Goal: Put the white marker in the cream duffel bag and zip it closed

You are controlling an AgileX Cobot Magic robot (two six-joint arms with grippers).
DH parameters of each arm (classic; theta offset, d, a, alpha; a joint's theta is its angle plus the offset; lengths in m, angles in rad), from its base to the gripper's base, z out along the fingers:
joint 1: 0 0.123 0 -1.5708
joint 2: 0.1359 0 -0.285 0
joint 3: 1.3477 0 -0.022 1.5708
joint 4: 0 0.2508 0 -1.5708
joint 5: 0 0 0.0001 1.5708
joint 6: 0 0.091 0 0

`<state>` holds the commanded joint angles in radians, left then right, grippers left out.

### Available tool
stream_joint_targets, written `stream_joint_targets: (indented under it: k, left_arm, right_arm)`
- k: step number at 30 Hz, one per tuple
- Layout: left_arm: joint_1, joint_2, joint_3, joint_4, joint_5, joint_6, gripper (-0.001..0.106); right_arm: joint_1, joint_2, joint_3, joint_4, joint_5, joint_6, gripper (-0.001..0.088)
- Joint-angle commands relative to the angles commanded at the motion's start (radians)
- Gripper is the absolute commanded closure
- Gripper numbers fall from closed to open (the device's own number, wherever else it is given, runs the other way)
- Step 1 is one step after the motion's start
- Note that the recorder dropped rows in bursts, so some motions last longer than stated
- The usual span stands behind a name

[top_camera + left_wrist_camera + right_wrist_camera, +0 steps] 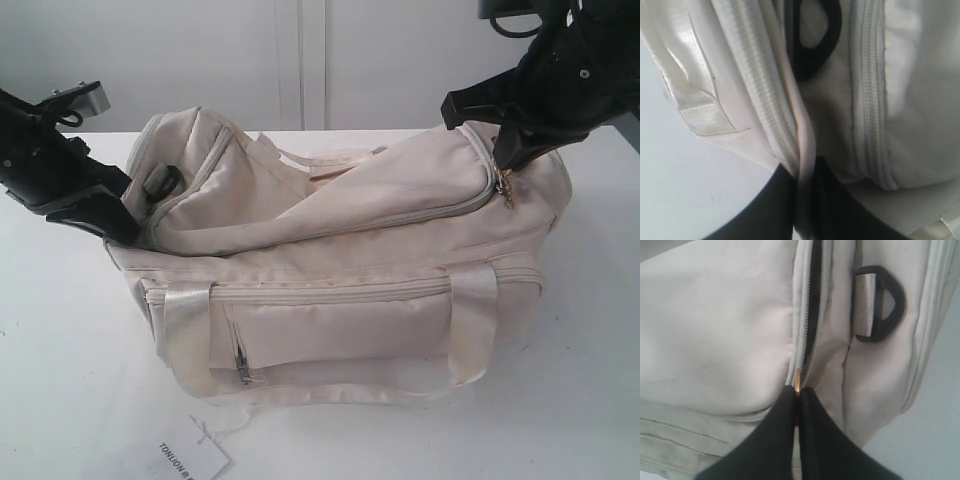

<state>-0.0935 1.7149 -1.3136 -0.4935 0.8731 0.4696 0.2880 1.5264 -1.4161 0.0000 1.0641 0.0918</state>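
Fabric soft and slumped, the cream duffel bag [330,300] lies in the middle of the white surface [60,400] — satin handles, a small front zip pocket, top flap rumpled with its curved zipper gaping. The left claw [120,225] is pinched tight on the bag's end seam. The right claw [797,392] is clamped on the gold zip pull [797,381] at the other end.

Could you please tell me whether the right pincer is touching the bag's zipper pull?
Touching. The right wrist view shows the right pincer shut on the gold zipper pull of the cream duffel bag, its tips pressed against the metal.
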Motion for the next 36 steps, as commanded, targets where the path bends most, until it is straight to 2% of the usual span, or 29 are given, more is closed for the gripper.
stream_joint_targets:
  k: [4, 6, 11, 14, 16, 19, 31, 36]
  left_arm:
    - [0.0, 0.0, 0.0, 0.0, -0.011, 0.0, 0.104]
    - [0.0, 0.0, 0.0, 0.0, -0.016, 0.0, 0.098]
    - [0.0, 0.0, 0.0, 0.0, -0.017, 0.0, 0.066]
    - [0.0, -0.006, -0.002, 0.0, -0.017, 0.0, 0.053]
    - [0.0, -0.018, -0.004, 0.0, -0.02, 0.0, 0.049]
    - [0.0, -0.042, -0.004, 0.0, -0.031, 0.0, 0.046]
    - [0.0, -0.161, -0.041, 0.0, -0.034, 0.002, 0.046]
    - [0.0, -0.214, -0.049, -0.096, -0.013, 0.117, 0.046]
  right_arm:
    - [0.0, 0.0, 0.0, 0.0, 0.002, 0.0, 0.0868]
    - [0.0, 0.0, 0.0, 0.0, 0.002, 0.0, 0.0868]
    - [0.0, 0.0, 0.0, 0.0, 0.002, 0.0, 0.0868]
    - [0.0, 0.0, 0.0, 0.0, 0.002, 0.0, 0.0868]
    - [0.0, 0.0, 0.0, 0.0, 0.002, 0.0, 0.0868]
    - [0.0, 0.0, 0.0, 0.0, 0.002, 0.0, 0.0868]
    - [0.0, 0.0, 0.0, 0.0, 0.006, 0.0, 0.0868]
    - [0.0, 0.0, 0.0, 0.0, 0.006, 0.0, 0.0868]
